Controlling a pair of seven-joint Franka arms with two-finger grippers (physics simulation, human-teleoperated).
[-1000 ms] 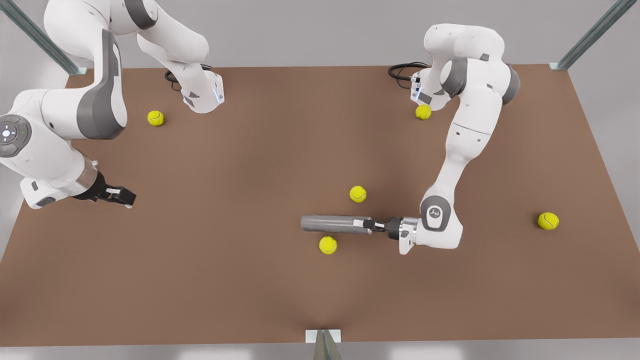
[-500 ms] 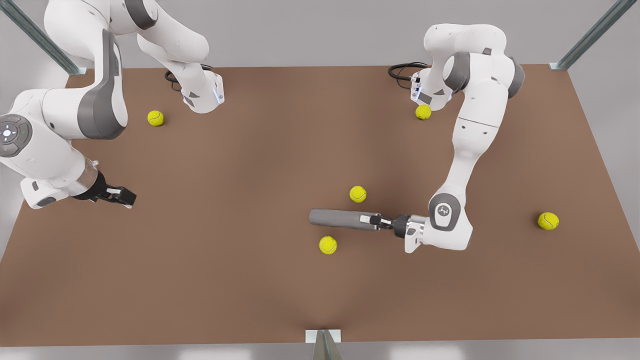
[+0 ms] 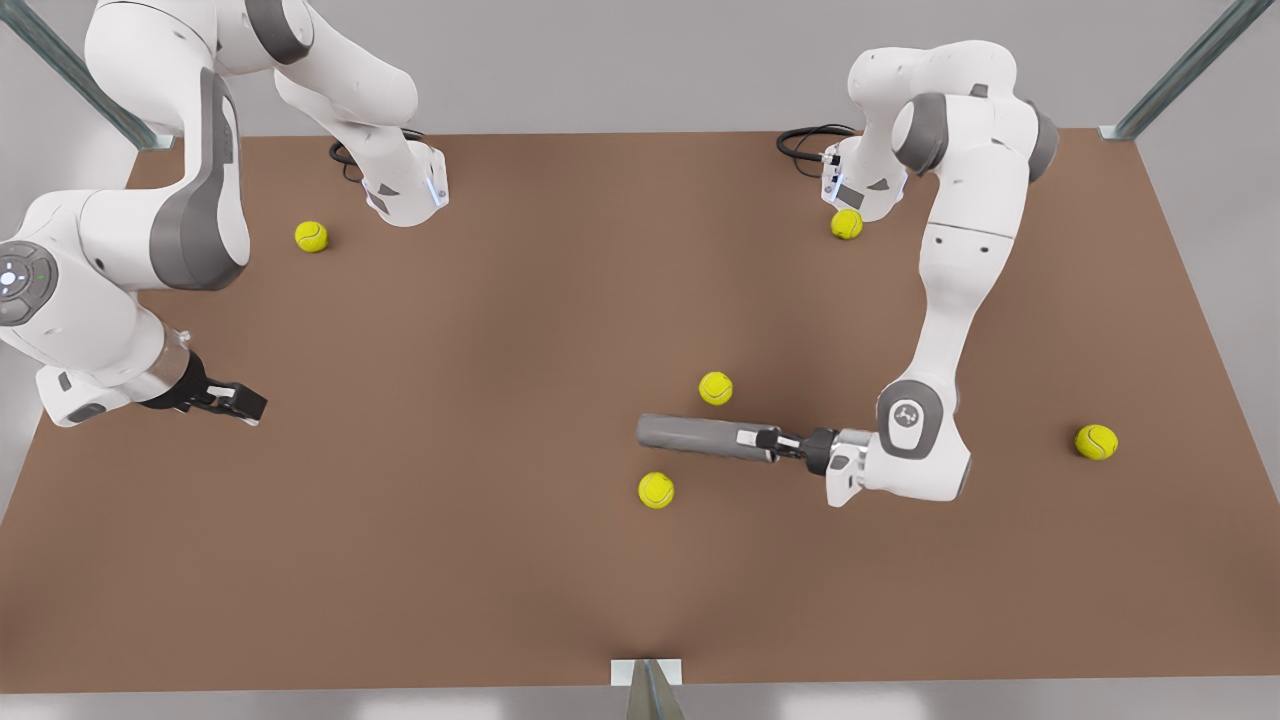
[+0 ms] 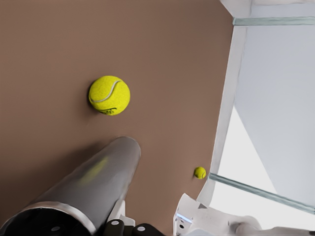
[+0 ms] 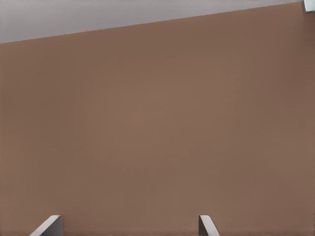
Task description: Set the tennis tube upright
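The grey tennis tube (image 3: pixel 690 435) lies lengthwise near the table's middle, its far end pointing toward the front view's left. My left gripper (image 3: pixel 775 441), on the arm at the front view's right, is shut on the tube's end. In the left wrist view the tennis tube (image 4: pixel 93 187) stretches away from the fingers (image 4: pixel 114 227), its light-rimmed hollow end nearest the camera. My right gripper (image 3: pixel 245 403) waits at the front view's left edge, apart from the tube. It is open, with bare table between its fingertips (image 5: pixel 49 225).
Yellow-green tennis balls lie close on either side of the tube, one behind (image 3: pixel 716 388) and one in front (image 3: pixel 656 490). Others sit at the back left (image 3: pixel 311 236), back right (image 3: pixel 847 224) and far right (image 3: pixel 1096 441). The brown table (image 3: pixel 480 560) ends at metal frame posts.
My left gripper has drawn the tube toward the front view's right, away from the ball in front. The right arm has shifted slightly.
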